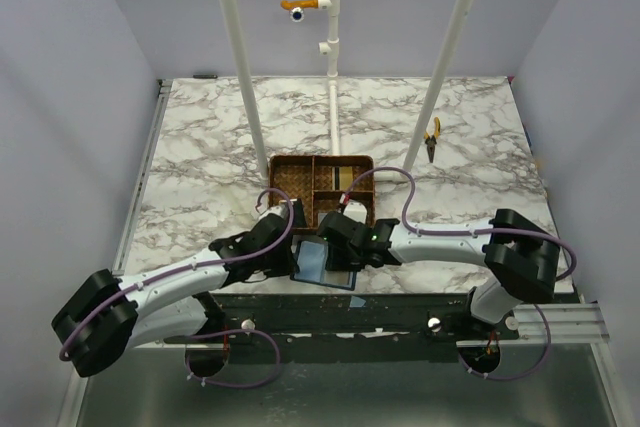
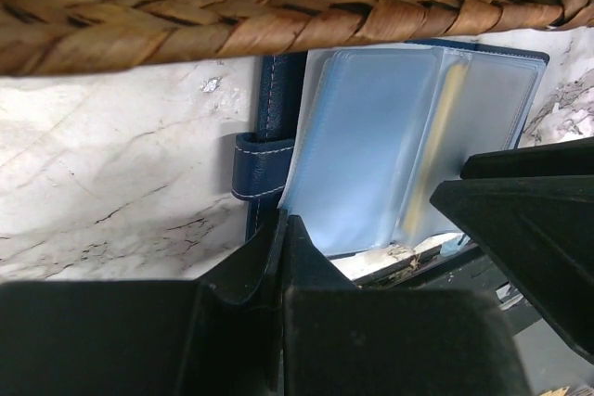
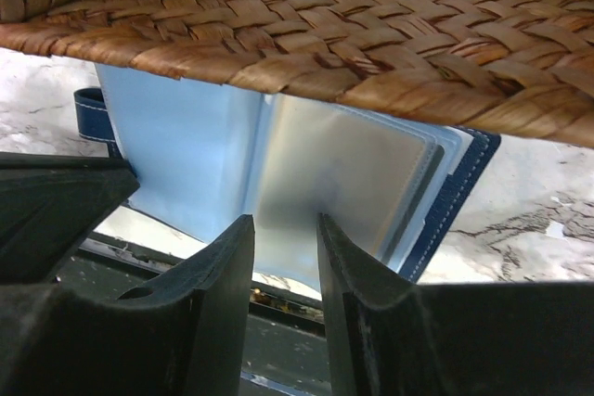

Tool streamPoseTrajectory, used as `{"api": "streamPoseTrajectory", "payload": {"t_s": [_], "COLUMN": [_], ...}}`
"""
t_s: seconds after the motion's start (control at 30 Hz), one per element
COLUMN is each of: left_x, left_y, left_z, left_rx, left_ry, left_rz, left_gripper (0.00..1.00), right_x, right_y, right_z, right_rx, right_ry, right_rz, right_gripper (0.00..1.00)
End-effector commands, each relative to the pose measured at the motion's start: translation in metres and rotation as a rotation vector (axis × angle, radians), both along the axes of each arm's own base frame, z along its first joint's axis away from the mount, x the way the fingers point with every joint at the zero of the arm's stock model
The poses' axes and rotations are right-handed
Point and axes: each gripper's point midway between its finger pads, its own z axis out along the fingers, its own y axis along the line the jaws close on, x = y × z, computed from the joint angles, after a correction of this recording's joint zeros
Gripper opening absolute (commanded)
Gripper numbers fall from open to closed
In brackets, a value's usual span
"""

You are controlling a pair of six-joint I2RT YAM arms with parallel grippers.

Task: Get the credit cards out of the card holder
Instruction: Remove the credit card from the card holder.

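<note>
The navy card holder (image 1: 322, 263) lies open at the table's near edge, its pale clear sleeves up, between my two grippers. In the left wrist view the holder (image 2: 371, 155) shows a tan card (image 2: 447, 136) edge-on inside a sleeve. My left gripper (image 2: 281, 222) is shut, its tips pinching the holder's near left edge by the navy spine. My right gripper (image 3: 283, 229) is slightly open, its fingers over a grey sleeve page of the holder (image 3: 343, 173). In the top view the left gripper (image 1: 291, 250) and the right gripper (image 1: 345, 250) flank the holder.
The brown wicker divided tray (image 1: 290, 169) stands just behind the holder, and a tan card (image 1: 345, 179) lies in one compartment. Its woven rim fills the top of both wrist views (image 2: 232, 16) (image 3: 371, 44). Yellow-handled pliers (image 1: 432, 139) lie at the back right. White poles (image 1: 240, 67) rise from the table.
</note>
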Motion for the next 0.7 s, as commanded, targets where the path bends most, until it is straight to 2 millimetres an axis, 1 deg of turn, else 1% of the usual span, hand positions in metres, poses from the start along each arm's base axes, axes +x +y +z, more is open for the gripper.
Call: {"api": "streamPoseTrajectory", "payload": {"t_s": [0.0,0.03,0.13,0.2,0.27,0.4,0.67], "left_x": [-0.019,-0.02,-0.022,-0.023,-0.023,-0.024,-0.026], "left_y": [0.009,0.011,0.014,0.015,0.015,0.017,0.015], "left_z": [-0.019,-0.019,-0.02,-0.02,-0.019,-0.02,-0.02], "left_rx": [0.035,0.042,0.051,0.05,0.048,0.048,0.038], "left_ry": [0.063,0.066,0.067,0.069,0.069,0.073,0.08], "left_rz": [-0.016,-0.013,-0.006,-0.003,0.001,0.009,0.006], "left_gripper": [0.0,0.0,0.0,0.0,0.0,0.0,0.0], "right_x": [-0.004,-0.004,0.003,0.006,0.004,-0.001,0.001], "right_y": [-0.004,-0.005,-0.017,-0.027,-0.034,-0.038,-0.04], "right_z": [-0.019,-0.018,-0.008,-0.005,-0.005,-0.006,0.0], "right_rx": [-0.012,-0.019,-0.057,-0.092,-0.117,-0.111,-0.11], "right_ry": [0.028,0.025,-0.019,-0.038,-0.03,-0.014,-0.024], "right_rz": [-0.015,-0.019,-0.046,-0.066,-0.072,-0.085,-0.095], "right_gripper": [0.38,0.39,0.46,0.48,0.5,0.5,0.52]}}
